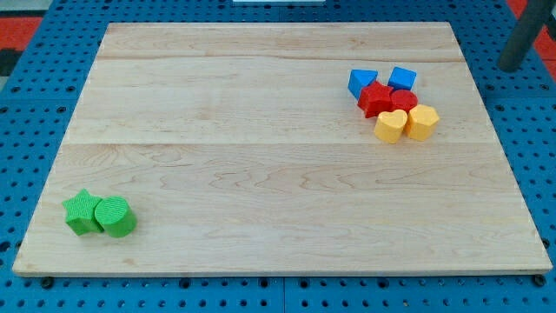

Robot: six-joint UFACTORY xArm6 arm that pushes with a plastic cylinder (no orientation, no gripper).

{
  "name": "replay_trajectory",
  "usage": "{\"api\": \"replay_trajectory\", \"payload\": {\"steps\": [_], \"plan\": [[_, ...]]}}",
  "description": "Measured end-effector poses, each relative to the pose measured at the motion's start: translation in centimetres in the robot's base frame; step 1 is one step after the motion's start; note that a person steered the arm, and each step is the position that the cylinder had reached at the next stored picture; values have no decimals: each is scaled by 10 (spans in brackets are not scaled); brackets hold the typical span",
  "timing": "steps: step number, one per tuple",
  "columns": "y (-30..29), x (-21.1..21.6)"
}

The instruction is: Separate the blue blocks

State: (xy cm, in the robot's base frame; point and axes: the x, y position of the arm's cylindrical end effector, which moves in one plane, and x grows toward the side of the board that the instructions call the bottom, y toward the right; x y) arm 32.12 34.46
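Observation:
Two blue blocks sit at the board's upper right: a blue triangular block (361, 82) on the left and a blue cube-like block (402, 77) to its right, a small gap between them. Both touch the red blocks just below: a red star-like block (376, 99) and a red round block (404, 100). Below these lie a yellow heart block (391, 126) and a yellow hexagonal block (422, 122). My rod shows at the view's top right corner; my tip (510, 67) is off the board, right of the blue blocks.
A green star block (82, 212) and a green round block (115, 216) touch each other at the board's lower left. The wooden board (261, 156) lies on a blue pegboard table (539, 130).

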Motion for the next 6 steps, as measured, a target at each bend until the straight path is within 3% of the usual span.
{"api": "replay_trajectory", "payload": {"steps": [2, 6], "plan": [[-55, 19], [-301, 19]]}}
